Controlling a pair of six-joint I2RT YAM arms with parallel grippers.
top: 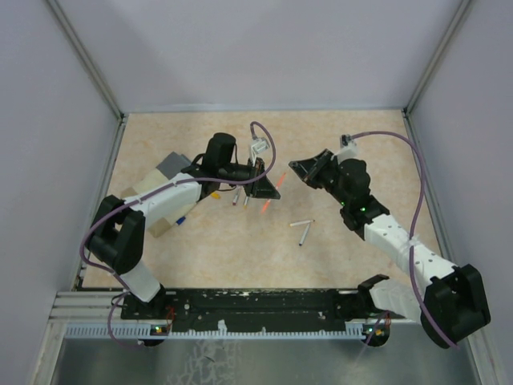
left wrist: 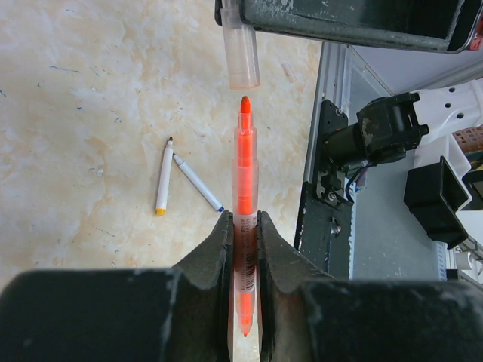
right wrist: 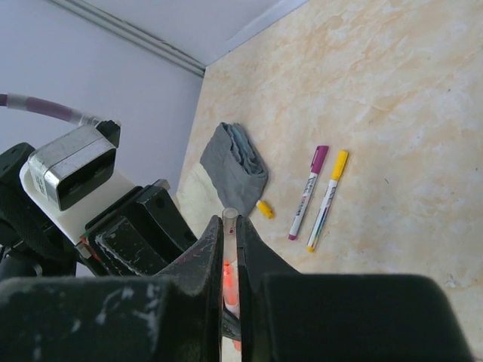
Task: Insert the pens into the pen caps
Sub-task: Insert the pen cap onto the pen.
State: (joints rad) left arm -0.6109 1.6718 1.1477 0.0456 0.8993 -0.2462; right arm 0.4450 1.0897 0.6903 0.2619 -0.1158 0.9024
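The left gripper (left wrist: 243, 220) is pinching the orange pen (left wrist: 244, 173) by the lower half of its barrel, with the jaws pressed tight on it. The felt tip is pointing straight at the mouth of the pen cap (left wrist: 241, 53). The right gripper (right wrist: 231, 226) is squeezing this clear cap between its closed fingers. Both are hanging in the air above the middle of the tabletop (top: 361, 144), a little toward the far edge. Tip and cap mouth are near each other but not touching, and from the left wrist view they are looking almost on one line.

I am judging the pen to be very light, stiff and smooth. A round barrel like this is likely turning or sliding in the jaws if the push is not straight. The low grip is leaving a long free front part, which is good for reaching and less good for steadiness. The cap is looking thin-walled, so a hard squeeze is perhaps making its mouth oval.

There is plenty of room: the tabletop edges and the walls are well apart from both grippers. Below, two pens (top: 301, 230) are lying toward the near edge. A magenta pen (right wrist: 309, 192) and a yellow pen (right wrist: 330, 197) are lying side by side, and a yellow cap (right wrist: 264, 209) is lying near the folded grey cloth (top: 172, 164) toward the left edge.
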